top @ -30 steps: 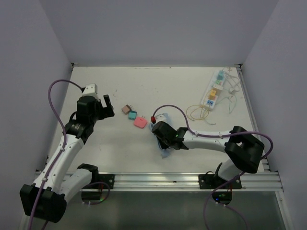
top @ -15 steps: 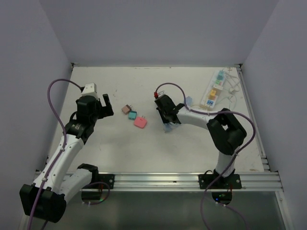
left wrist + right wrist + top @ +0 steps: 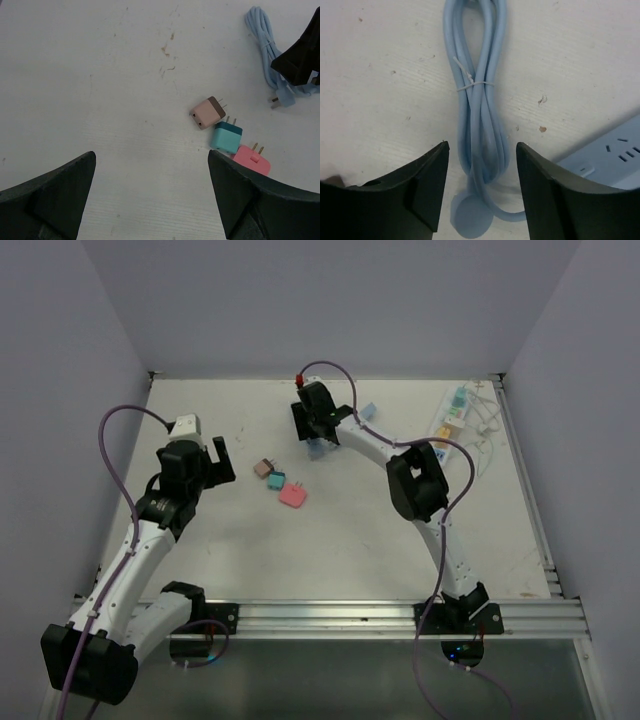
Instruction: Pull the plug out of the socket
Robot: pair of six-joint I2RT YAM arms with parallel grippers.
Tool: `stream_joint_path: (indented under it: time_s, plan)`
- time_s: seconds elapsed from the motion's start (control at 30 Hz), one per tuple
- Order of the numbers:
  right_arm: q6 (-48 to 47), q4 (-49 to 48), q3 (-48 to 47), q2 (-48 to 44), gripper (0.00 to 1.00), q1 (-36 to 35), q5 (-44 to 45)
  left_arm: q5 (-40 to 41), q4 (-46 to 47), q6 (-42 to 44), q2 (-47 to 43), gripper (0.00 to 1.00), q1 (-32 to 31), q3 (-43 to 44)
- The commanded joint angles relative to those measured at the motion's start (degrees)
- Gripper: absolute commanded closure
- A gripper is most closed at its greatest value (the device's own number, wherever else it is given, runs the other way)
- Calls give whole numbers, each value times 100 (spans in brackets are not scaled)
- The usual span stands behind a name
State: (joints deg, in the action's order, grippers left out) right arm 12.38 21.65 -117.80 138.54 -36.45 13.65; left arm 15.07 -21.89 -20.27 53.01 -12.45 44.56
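Though wide-fingered, right hand (image 3: 481,147) (over blue cable (image 3: 479,90)) close to socket (image 3: 450,422).

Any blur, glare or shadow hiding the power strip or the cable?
Top external: even, soft light, no glare, but the long white power strip at the far right shows too small to read its plugs. Left wrist: sharp, the beige, teal and pink plug adapters crisp. Right wrist: slightly soft; the light-blue coiled cable darkens at its lower end, shadowed under the right gripper.
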Motion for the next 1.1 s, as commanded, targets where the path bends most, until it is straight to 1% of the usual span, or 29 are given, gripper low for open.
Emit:
stream_joint_path:
  time_s: [0.0, 0.03, 0.07, 0.13, 0.17, 0.2, 0.23, 0.27, 0.33, 0.4, 0.47, 0.5, 0.67, 0.7, 0.73, 0.77, 0.9, 1.0, 1.07]
  plan:
    - [273, -72, 53, -669, 38, -47, -187, 84, 291, 138, -28, 3, -12, -26]
    - [326, -169, 264, -844, 32, -47, -109, 75, 291, 138, -28, 3, -12, -35]
    - [335, -361, 710, -1072, 26, -38, -21, 66, 299, 138, -45, 3, -12, -35]
    - [353, -451, 1108, -1696, 22, -29, 190, 49, 299, 129, -46, 3, -12, -35]
    - [361, -495, 1493, -1899, 20, -20, 547, 40, 308, 129, -63, 3, -21, -43]
    - [370, -504, 1697, -2101, 20, 14, 751, 31, 308, 120, -63, 3, -12, -43]
    - [440, -495, 1908, -2538, 20, 50, 1032, 22, 308, 129, -72, 3, -12, -52]
    - [519, -443, 2293, -2725, 18, 93, 1487, 14, 308, 120, -81, 3, -12, -44]
    - [720, -346, 2655, -3286, 18, 321, 1903, 5, 317, 111, -98, 3, -12, -52]
    - [835, -258, 3182, -3640, 17, 593, 2315, -13, 317, 120, -107, 3, -12, -61]
    - [985, -232, 3673, -4121, 17, 805, 2440, -30, 326, 111, -107, 3, -12, -61]
    - [1072, -214, 3833, -4255, 17, 1067, 2458, -39, 326, 111, -107, 3, -12, -52]
    - [1758, -327, 4816, -5186, 20, 1991, 2169, -66, 334, 111, -125, 3, -12, -70]
    - [1837, -380, 4941, -5284, 20, 2314, 2064, -74, 334, 111, -116, 3, -21, -70]
    - [2029, -416, 5046, -5346, 21, 2474, 1837, -92, 343, 94, -107, 3, -21, -78]
    - [2127, -486, 5221, -5416, 24, 2798, 1721, -101, 343, 102, -116, 3, -21, -79]
    - [2339, -670, 5469, -5321, 26, 3370, 1194, -101, 343, 94, -107, 3, -21, -87]
    - [2427, -837, 5522, -4996, 27, 3617, 667, -109, 352, 102, -98, 4, -21, -87]
    - [2418, -1047, 5566, -4802, 27, 3618, 377, -118, 361, 102, -72, 3, -21, -87]
